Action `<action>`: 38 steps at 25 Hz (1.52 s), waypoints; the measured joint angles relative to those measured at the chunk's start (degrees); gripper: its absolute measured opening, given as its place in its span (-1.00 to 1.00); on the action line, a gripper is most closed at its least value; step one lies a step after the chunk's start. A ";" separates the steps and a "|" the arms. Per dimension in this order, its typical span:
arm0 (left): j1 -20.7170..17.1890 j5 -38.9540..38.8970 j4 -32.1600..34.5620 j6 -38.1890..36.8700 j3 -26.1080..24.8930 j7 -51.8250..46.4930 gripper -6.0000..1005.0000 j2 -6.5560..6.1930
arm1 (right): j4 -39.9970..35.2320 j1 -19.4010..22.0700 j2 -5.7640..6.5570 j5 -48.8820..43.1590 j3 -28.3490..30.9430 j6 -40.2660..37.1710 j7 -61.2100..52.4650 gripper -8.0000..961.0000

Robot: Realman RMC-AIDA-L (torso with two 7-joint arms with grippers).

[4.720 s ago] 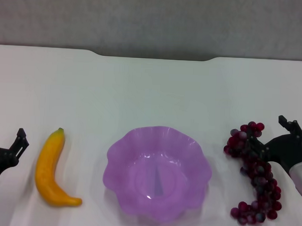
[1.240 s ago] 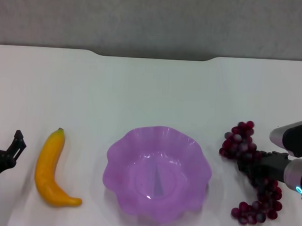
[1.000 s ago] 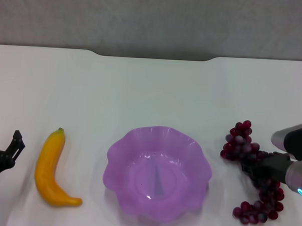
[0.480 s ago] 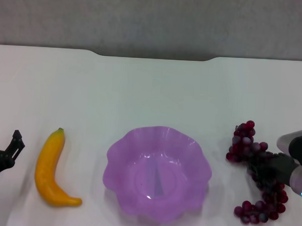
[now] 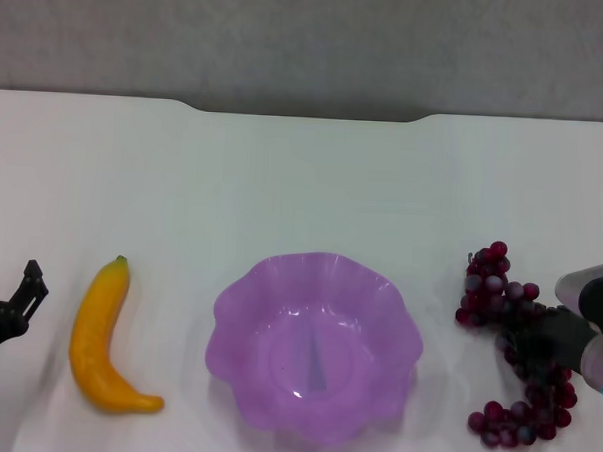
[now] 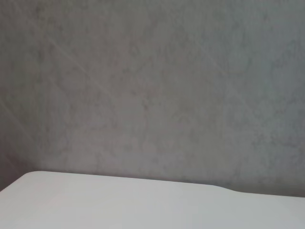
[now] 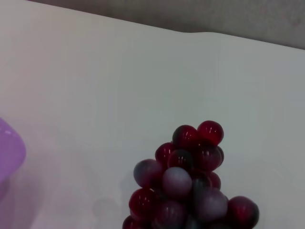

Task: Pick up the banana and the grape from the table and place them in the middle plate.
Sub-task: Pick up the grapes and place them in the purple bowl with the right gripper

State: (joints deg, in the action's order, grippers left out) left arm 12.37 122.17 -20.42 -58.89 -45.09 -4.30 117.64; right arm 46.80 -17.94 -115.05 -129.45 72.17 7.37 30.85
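At the surface's (image 5: 304, 176) right edge, the right hand (image 5: 549, 337) lies low over the middle of the grape (image 5: 516, 348), apparently to grasp it, though whether it is clenched cannot be told; the middle plate (image 5: 239, 323) sits empty between grape and banana (image 5: 96, 339); the left hand (image 5: 13, 304) idles beside the banana, released.

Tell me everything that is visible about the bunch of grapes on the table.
The grape is a long bunch of small, round, glossy berries, dark red-purple, a few looking paler and greyish. It lies on the white table, to the right of the middle plate and apart from it, stretched from far to near. The right gripper is at its middle, coming in from the right side; whether it grips the bunch cannot be told. The right wrist view shows its far end close up.
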 joint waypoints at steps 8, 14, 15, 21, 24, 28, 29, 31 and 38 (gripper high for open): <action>0.00 0.00 0.04 0.00 -0.03 0.00 0.77 0.04 | 0.04 0.09 0.00 -0.01 -0.17 -0.90 0.00 -0.11; -0.03 0.00 0.12 0.00 0.00 0.00 0.77 0.04 | 0.42 0.67 0.01 -0.01 -1.54 -2.74 -0.03 -0.15; -0.04 0.00 0.14 0.01 0.00 0.00 0.77 0.04 | 0.74 1.08 0.00 -0.01 -2.11 -3.87 -0.03 -0.15; -0.12 0.00 0.22 0.01 0.05 0.00 0.77 0.05 | 3.54 4.03 0.13 -0.02 -4.44 -9.37 0.11 -0.17; -0.15 0.00 0.22 0.01 0.02 0.00 0.77 0.05 | 3.95 4.55 0.15 -0.15 -4.85 -10.39 0.23 -0.17; -0.16 0.00 0.22 0.01 0.00 0.00 0.77 0.05 | 4.49 4.89 0.18 -0.39 -6.19 -12.45 0.29 -0.19; -0.16 0.00 0.22 0.01 0.00 0.00 0.77 0.05 | 4.80 5.12 0.23 -0.53 -6.47 -13.32 0.31 -0.20; -0.16 0.00 0.22 0.01 -0.04 0.00 0.77 0.05 | 5.45 5.59 0.33 -0.75 -6.73 -15.14 0.36 -0.21; -0.25 0.00 0.22 0.01 -0.11 0.04 0.77 0.04 | 9.82 6.72 0.35 -2.22 -8.25 -19.48 0.46 -0.24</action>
State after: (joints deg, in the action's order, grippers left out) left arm 12.11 122.17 -20.20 -58.88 -45.20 -4.27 117.68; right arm 56.61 -11.22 -114.69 -131.66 63.92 -12.12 31.31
